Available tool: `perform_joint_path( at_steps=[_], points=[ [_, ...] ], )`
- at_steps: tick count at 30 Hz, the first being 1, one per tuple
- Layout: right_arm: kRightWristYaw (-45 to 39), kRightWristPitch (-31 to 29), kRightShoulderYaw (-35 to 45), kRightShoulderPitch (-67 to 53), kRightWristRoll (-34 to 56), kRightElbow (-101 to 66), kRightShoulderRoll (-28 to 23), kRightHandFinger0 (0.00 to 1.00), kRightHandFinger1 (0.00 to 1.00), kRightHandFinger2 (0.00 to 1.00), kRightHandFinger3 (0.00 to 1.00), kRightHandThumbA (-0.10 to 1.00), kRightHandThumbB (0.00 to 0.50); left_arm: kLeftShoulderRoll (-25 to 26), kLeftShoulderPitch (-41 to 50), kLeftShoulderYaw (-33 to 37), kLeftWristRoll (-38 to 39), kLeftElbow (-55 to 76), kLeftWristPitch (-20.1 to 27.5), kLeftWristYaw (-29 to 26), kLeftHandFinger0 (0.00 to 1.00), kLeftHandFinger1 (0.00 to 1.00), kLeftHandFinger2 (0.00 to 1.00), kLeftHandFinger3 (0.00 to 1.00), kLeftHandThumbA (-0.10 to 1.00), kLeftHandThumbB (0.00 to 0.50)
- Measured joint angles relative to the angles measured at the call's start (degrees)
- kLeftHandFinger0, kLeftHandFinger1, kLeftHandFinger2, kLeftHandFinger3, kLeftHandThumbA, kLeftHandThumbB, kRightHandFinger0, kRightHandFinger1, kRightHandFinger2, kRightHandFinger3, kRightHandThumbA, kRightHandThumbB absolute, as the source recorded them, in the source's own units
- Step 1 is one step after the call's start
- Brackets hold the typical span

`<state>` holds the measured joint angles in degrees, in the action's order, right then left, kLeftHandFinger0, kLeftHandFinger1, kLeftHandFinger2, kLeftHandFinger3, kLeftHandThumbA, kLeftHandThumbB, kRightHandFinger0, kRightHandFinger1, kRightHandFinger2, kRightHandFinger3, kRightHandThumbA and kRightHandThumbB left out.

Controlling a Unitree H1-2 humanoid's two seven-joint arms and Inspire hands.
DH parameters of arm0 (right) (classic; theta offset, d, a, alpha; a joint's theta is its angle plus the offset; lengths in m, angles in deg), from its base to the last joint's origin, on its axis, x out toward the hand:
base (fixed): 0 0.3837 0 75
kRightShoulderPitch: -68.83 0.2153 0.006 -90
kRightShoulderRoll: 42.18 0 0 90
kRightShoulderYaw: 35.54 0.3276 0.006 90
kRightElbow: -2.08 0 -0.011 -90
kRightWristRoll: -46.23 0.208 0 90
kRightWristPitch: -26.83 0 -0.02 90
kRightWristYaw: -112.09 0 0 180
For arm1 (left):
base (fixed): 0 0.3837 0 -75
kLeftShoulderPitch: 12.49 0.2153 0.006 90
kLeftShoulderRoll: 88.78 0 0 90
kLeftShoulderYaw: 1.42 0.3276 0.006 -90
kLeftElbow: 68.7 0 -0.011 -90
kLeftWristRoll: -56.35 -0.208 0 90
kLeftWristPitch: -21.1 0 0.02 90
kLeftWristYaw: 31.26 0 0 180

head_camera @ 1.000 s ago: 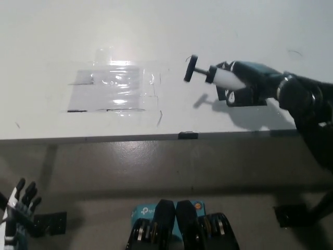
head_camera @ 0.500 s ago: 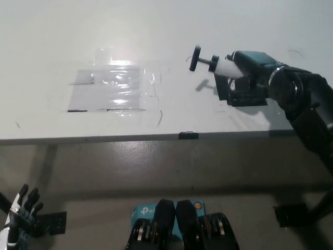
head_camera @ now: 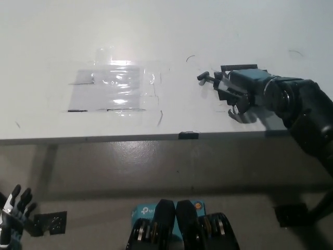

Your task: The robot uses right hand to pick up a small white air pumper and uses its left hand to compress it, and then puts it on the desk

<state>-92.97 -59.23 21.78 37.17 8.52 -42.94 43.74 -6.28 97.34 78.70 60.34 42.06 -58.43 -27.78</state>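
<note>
While one black right hand (head_camera: 240, 92) lies low on the white desk (head_camera: 52, 47), its fingers wrap one small white air pumper with a black plunger handle (head_camera: 210, 79) (mostly hidden). One white left hand (head_camera: 11, 216) hangs lower left, fingers spread. One clear plastic sheet (head_camera: 115, 88) lies flat; grey floor below.

A white counter (head_camera: 62, 36) is filling the upper half of the view, its front edge running straight across. A clear plastic sheet (head_camera: 115, 88) is lying flat on it, catching a bright glare from overhead light. Faint dark scuffs are marking the surface. A small black clip (head_camera: 188, 135), perhaps a bracket, is sitting on the edge. Below, a grey floor (head_camera: 156, 172) is lying in shadow.
</note>
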Motion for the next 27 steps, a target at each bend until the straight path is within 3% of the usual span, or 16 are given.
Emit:
perform_joint_path(
  at_steps=[3,4,7,10,12,13,15,17,21,23,27],
  points=[
    [-0.1,0.0,1.0,-1.0,0.2,-2.9,-0.9,1.0,1.0,1.0,1.0,0.86,0.426,0.2,0.0,-0.2,0.1,0.0,0.4,0.0,1.0,1.0,1.0,1.0,1.0,0.108],
    [-0.1,-0.1,2.3,-1.4,0.6,-4.4,-1.2,1.0,1.0,1.0,1.0,0.91,0.439,0.2,-0.1,-0.3,0.1,0.0,0.4,0.0,1.0,1.0,1.0,1.0,1.0,0.102],
    [0.2,-0.4,6.4,-3.1,1.9,-10.0,-2.4,1.0,1.0,1.0,1.0,0.97,0.382,0.2,-1.0,-0.1,0.1,0.0,0.5,0.0,1.0,1.0,1.0,1.0,1.0,0.126],
    [0.6,-1.0,11.6,-5.5,3.7,-17.1,-3.7,1.0,1.0,1.0,1.0,1.0,0.359,0.1,-2.5,0.8,0.0,-0.1,0.3,0.0,1.0,1.0,1.0,1.0,1.0,0.132],
    [0.8,-1.2,14.9,-7.2,5.0,-21.8,-4.2,1.0,1.0,1.0,1.0,1.0,0.37,0.1,-3.7,1.3,0.0,-0.2,0.3,0.0,1.0,1.0,1.0,1.0,1.0,0.171],
    [0.8,-1.1,16.4,-8.1,6.0,-24.1,-4.4,1.0,1.0,1.0,1.0,1.0,0.383,0.1,-4.5,1.6,0.0,-0.5,0.2,0.0,1.0,1.0,1.0,1.0,1.0,0.167],
    [0.8,-1.1,19.1,-9.6,7.1,-28.6,-4.8,1.0,1.0,1.0,1.0,1.0,0.357,0.1,-6.0,2.2,0.0,-1.3,0.1,0.0,1.0,1.0,1.0,1.0,1.0,0.16],
    [0.8,-1.0,21.0,-11.0,8.2,-32.1,-5.0,1.0,1.0,1.0,1.0,1.0,0.387,0.1,-7.2,2.8,0.0,-1.7,0.0,0.1,1.0,1.0,1.0,1.0,1.0,0.182],
    [0.8,-0.6,25.4,-15.6,10.7,-41.2,-5.0,1.0,1.0,1.0,1.0,1.0,0.339,0.0,-9.9,4.2,0.0,-3.2,-0.2,0.1,1.0,1.0,1.0,1.0,1.0,0.146],
    [0.9,-0.3,27.6,-18.3,12.3,-45.8,-4.5,1.0,1.0,1.0,1.0,1.0,0.34,-0.1,-11.3,4.6,0.0,-4.0,-0.3,0.1,1.0,1.0,1.0,1.0,1.0,0.14],
    [1.8,-0.2,32.4,-25.6,15.9,-55.3,-1.2,1.0,1.0,1.0,1.0,1.0,0.244,-0.1,-13.9,5.8,-0.1,-6.0,-0.5,0.3,1.0,1.0,1.0,1.0,1.0,0.123]
  ],
)
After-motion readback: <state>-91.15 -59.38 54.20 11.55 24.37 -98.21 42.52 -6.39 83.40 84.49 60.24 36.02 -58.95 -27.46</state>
